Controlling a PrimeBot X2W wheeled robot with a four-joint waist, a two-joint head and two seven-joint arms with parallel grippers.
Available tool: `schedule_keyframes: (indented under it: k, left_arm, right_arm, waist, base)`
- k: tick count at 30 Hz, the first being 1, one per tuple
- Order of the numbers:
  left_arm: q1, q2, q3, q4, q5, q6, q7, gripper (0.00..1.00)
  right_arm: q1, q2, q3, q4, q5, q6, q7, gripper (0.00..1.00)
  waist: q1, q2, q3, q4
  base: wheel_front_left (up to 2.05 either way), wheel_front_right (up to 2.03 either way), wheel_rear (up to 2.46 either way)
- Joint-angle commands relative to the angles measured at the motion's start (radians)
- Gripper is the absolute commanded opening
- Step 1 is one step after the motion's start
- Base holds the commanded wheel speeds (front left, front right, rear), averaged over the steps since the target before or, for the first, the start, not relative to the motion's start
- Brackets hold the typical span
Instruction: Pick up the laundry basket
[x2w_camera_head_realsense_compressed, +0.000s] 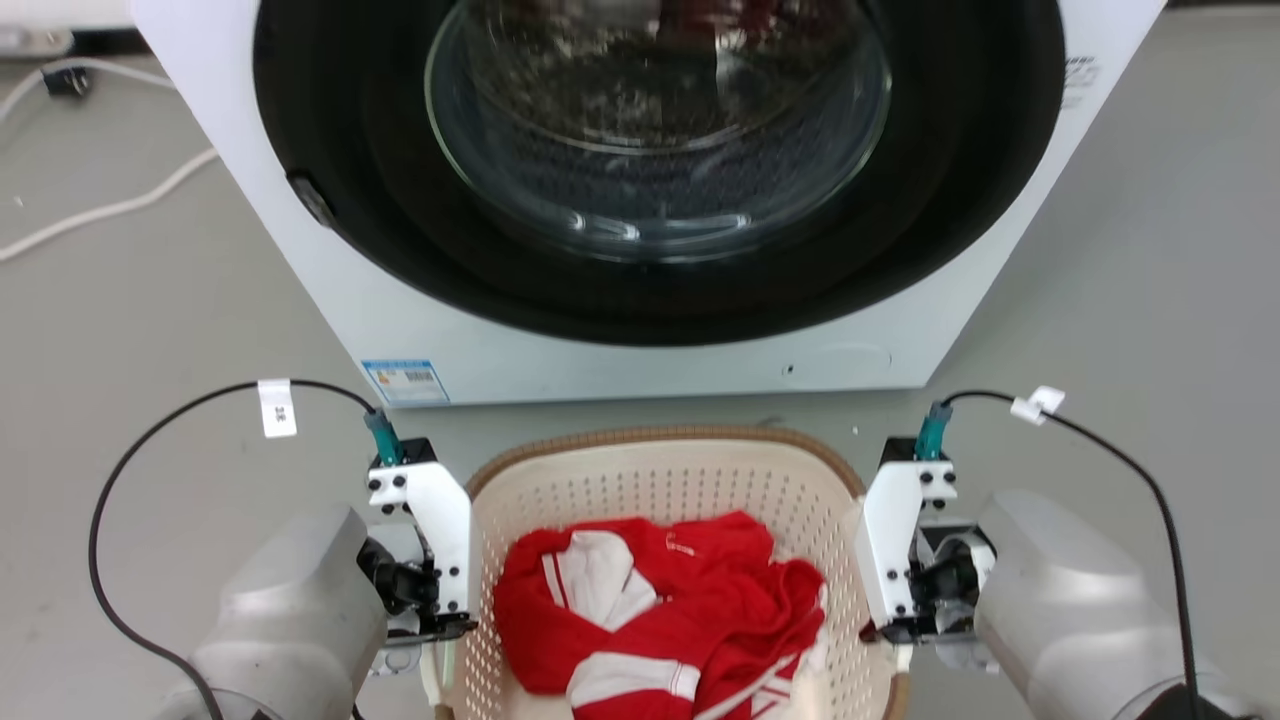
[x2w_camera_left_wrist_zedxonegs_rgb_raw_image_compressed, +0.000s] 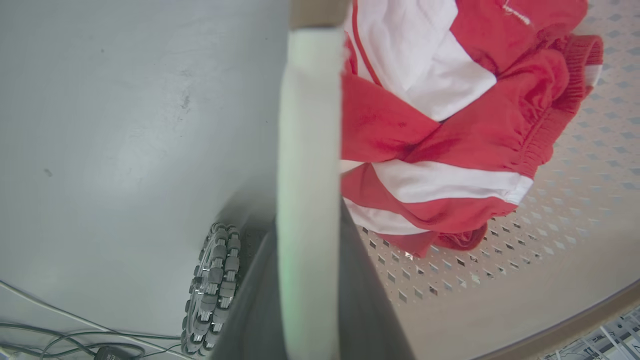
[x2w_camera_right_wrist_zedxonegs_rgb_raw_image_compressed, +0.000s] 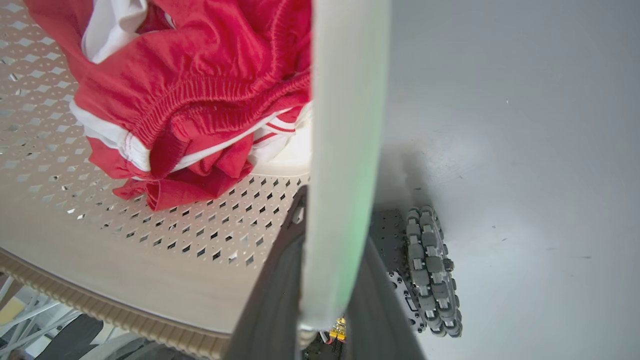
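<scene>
Bright, even indoor light falls from above and leaves only soft shadows. The glass door (x2w_camera_head_realsense_compressed: 660, 130) of the washing machine (x2w_camera_head_realsense_compressed: 600, 365) carries white glare streaks and reflections. In both wrist views the grey floor (x2w_camera_left_wrist_zedxonegs_rgb_raw_image_compressed: 125, 125) shows a pale sheen and a dim shadow pools by the wheel (x2w_camera_left_wrist_zedxonegs_rgb_raw_image_compressed: 212, 290). The laundry basket (x2w_camera_left_wrist_zedxonegs_rgb_raw_image_compressed: 500, 280) has its white handle (x2w_camera_left_wrist_zedxonegs_rgb_raw_image_compressed: 307, 175) close to the lens, blurred and green-tinged. Wide-angle curving bends the edges.

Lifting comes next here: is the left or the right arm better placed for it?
Neither leads. The left gripper has its fingers around one white handle of the laundry basket, the right gripper around the other handle; lift with both.
</scene>
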Motion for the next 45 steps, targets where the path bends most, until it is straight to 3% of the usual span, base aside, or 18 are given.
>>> schedule_keyframes:
  k: [1, 17, 45]
  left_arm:
    - [0.013, -0.037, -0.001, -0.011, -0.011, -0.005, 0.006, 0.0]
    - [0.109, -0.062, -0.005, 0.012, -0.031, -0.005, 0.033, 0.0]
    - [0.106, -0.081, 0.0, 0.019, -0.038, -0.009, 0.007, 0.0]
  right_arm:
    - [0.019, 0.031, 0.005, -0.011, 0.023, 0.014, 0.009, 0.0]
    - [0.106, 0.032, 0.059, 0.0, 0.086, 0.014, 0.031, 0.0]
    - [0.107, 0.034, 0.036, 0.002, 0.043, 0.014, 0.002, 0.0]
  waist:
    - [0.0002, -0.0001, -0.043, -0.002]
    - [0.0002, -0.0001, -0.18, -0.007]
    - [0.0002, -0.0001, -0.206, 0.005]
  base:
    - [0.0, 0.0, 0.0]
    - [0.0, 0.0, 0.0]
    - [0.0, 0.0, 0.0]
